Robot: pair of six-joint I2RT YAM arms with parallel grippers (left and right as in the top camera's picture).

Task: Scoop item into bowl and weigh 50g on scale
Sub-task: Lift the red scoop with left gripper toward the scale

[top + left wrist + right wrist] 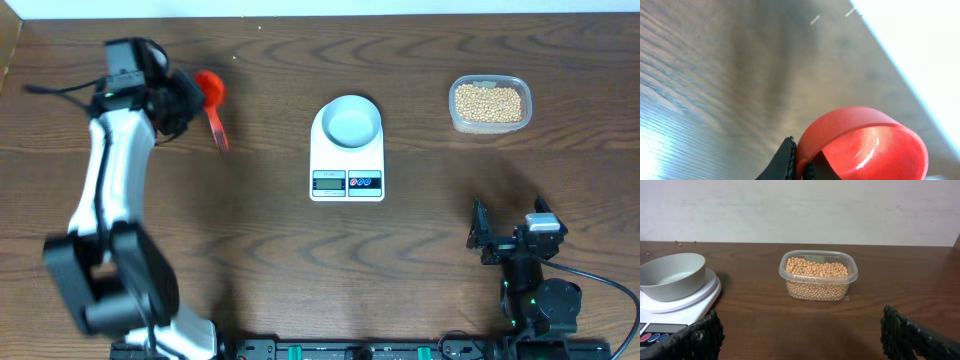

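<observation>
Soybeans wait across the bench [260, 230] as the left end effector [188, 100] stands clamped shut on a red measuring scoop [210, 92] at the far left; the wrist view shows its black fingertips [788, 159] pinched at the wall of the scoop's round cup, while from overhead the handle juts away toward the front edge; the scoop is clear of the wood.

The soybeans [489, 102] lie heaped in a clear plastic tub [452, 105] at the far right, well apart from the scoop; between the two, the white bowl [352, 125] sits empty on the kitchen scale [347, 182]; the right end effector [510, 225] rests near the front edge with its jaws spread wide and nothing between them, facing the tub.

The beans look small, hard and smooth; they are likely light singly and quick to roll, so they would have to be carried in the cup and kept level rather than pinched. The scoop appears to be stiff, light, glossy plastic that could twist in a shallow grip; the handle is probably the better place to hold it, since that leaves the cup free to dig. The thin-walled tub may skid when the scoop pushes in; a steadying hold on its rim seems wise. The bowl, loose on the scale, should be fed gently from just above.
</observation>
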